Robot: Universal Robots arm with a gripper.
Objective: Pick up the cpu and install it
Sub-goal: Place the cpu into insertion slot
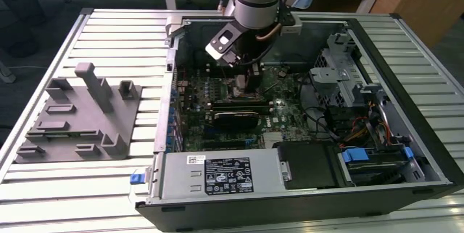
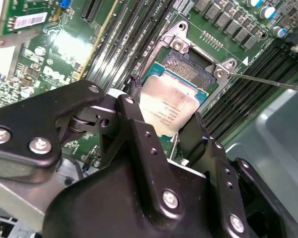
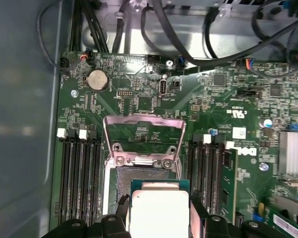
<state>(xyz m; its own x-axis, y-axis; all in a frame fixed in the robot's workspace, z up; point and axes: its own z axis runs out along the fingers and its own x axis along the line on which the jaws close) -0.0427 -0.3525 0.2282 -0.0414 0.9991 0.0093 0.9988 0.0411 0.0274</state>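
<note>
The cpu (image 2: 170, 110) is a thin square chip with a pale silver top and a green rim, and in the first wrist view the cpu (image 3: 159, 210) sits between the black fingers (image 3: 197, 212). My gripper (image 2: 161, 119) is shut on it, one finger on each side edge. It hangs just over the open socket (image 2: 188, 67) on the green motherboard. The socket's metal load plate (image 3: 144, 130) is swung up and back. In the exterior view the gripper (image 1: 250, 83) reaches down inside the computer case (image 1: 435, 154), near the board's middle.
Memory slots (image 3: 79, 173) flank the socket on both sides. Black cables (image 3: 188, 44) run along the case wall. A black ribbed module (image 1: 236, 114), drive cage (image 1: 340, 81) and power supply (image 1: 217, 176) crowd the case. A grey plastic block (image 1: 80, 116) stands on the slatted table at the exterior view's left.
</note>
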